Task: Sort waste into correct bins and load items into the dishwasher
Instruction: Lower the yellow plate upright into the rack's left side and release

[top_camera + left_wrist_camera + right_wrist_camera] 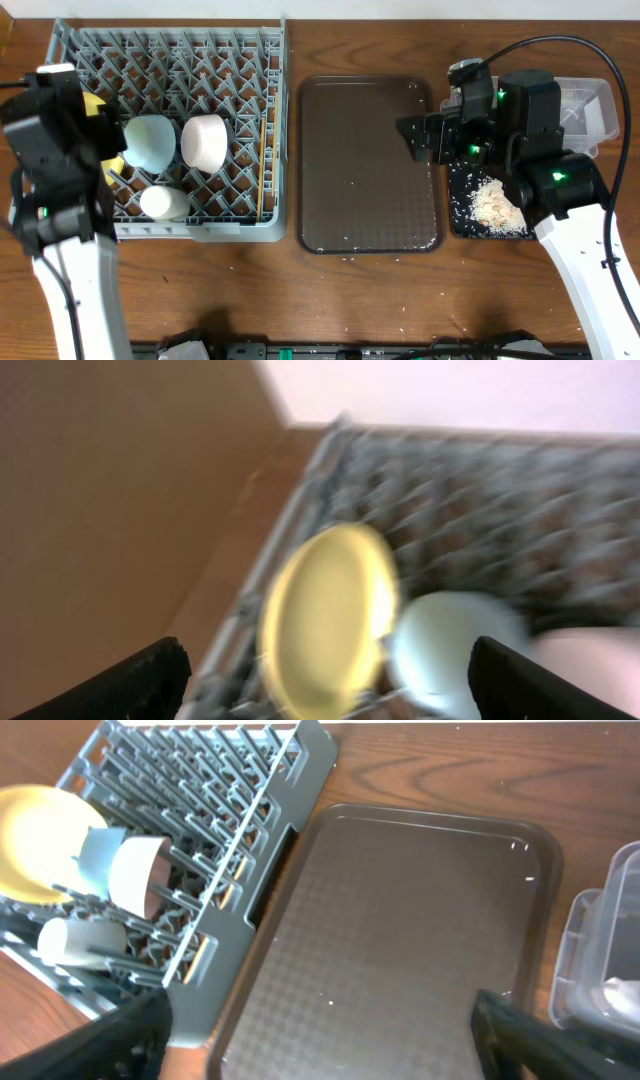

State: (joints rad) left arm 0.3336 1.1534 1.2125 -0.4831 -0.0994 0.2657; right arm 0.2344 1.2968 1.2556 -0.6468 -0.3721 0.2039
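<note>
The grey dishwasher rack (pixel 170 232) stands at the left. In it are the yellow plate (pixel 325 620) on edge, the light-blue bowl (pixel 150 142), the white bowl (pixel 207 141), the small white cup (pixel 165 203) and the chopsticks (pixel 265 165). My left gripper (pixel 325 680) hangs open over the plate, holding nothing. My right gripper (pixel 320 1030) is open and empty above the brown serving tray (pixel 370 165). A heap of rice (pixel 492 205) lies in the black tray (pixel 462 185). The clear tub (pixel 590 105) is behind it, with something white inside.
A few loose rice grains are scattered on the serving tray and on the wooden table (pixel 350 290) in front of it. My right arm (pixel 530 120) partly covers the black tray and the tub.
</note>
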